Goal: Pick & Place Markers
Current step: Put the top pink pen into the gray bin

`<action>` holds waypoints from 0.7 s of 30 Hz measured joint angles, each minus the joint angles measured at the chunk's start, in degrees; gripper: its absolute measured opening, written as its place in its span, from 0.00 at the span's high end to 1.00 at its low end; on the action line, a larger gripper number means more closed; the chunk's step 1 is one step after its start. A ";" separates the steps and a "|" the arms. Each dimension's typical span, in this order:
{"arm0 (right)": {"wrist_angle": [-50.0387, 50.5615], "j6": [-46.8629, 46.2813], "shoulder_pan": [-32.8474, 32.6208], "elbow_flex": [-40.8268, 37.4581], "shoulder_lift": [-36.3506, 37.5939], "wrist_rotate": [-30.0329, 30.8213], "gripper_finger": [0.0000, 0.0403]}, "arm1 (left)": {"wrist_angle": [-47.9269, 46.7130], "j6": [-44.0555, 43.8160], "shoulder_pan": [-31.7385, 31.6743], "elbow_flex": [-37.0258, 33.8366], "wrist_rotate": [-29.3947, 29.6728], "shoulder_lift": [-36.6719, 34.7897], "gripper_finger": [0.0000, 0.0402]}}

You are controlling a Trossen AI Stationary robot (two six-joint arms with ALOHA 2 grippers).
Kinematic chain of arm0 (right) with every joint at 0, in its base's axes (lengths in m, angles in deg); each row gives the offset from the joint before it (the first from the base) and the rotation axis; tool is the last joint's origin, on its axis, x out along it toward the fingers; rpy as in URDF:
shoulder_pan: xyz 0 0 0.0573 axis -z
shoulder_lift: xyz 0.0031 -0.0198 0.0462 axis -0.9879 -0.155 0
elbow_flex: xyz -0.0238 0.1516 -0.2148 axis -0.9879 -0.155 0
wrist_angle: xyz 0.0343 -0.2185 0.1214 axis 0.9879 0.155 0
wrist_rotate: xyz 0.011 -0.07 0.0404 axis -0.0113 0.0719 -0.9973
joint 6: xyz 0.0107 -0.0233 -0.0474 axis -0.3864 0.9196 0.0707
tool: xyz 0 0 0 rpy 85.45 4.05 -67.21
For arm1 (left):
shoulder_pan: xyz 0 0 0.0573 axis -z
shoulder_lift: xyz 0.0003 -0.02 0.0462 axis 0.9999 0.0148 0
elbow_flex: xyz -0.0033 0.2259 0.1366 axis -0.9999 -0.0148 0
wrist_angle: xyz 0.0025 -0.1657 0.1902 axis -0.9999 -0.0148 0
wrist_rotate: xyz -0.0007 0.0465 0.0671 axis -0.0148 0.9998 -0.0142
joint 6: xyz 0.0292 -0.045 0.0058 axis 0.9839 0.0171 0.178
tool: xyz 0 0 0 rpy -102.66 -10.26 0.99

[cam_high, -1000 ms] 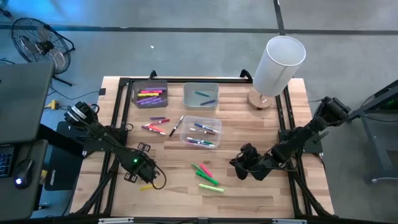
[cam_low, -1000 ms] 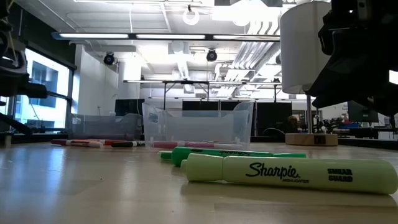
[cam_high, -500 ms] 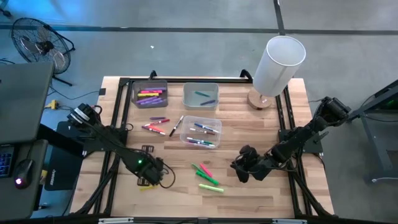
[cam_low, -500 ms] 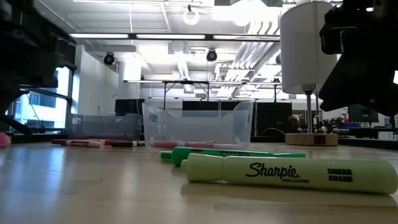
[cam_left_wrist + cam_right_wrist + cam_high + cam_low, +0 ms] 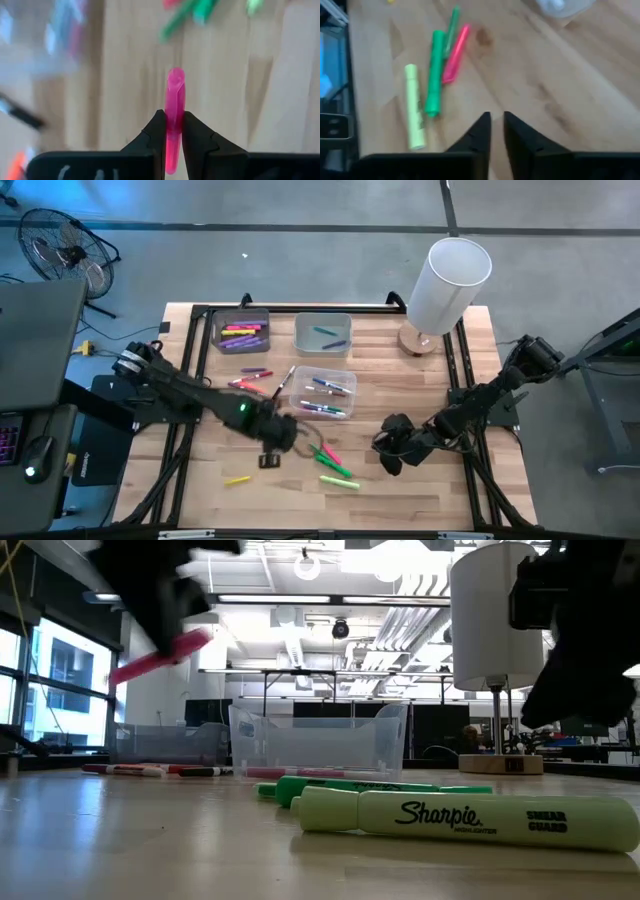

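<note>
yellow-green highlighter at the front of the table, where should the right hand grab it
Grip the yellow-green highlighter across the middle of its barrel, coming straight down from above. It lies flat on the table, apart from the green markers, so the fingers have room on both long sides. The right hand sits just beside it.

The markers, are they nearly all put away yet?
Not yet. Some markers already lie in the grey bin and the two clear bins. The left claw is shut on a pink marker, lifted above the table. Green, pink and yellow ones still lie loose, near the right claw, plus more beside the bins.
</note>
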 joint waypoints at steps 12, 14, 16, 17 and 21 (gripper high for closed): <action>1.69 12.40 13.60 -0.02 0.00 -7.89 0.99 | 0.65 28.73 -27.74 7.35 -9.13 -1.33 0.92; 1.69 14.23 16.24 -0.02 0.00 -8.75 0.99 | 3.80 32.85 -33.30 7.49 -11.92 -1.42 0.92; 1.71 15.76 19.08 -0.02 0.00 -10.10 1.00 | 6.19 36.21 -38.80 7.38 -15.80 -1.29 0.92; 1.69 16.24 20.44 -0.02 0.00 -10.60 0.99 | 8.04 37.60 -41.42 7.38 -17.50 -1.20 0.92; 1.71 17.32 26.16 -0.02 0.00 -13.53 1.00 | 15.14 40.45 -50.19 7.38 -21.99 0.75 0.92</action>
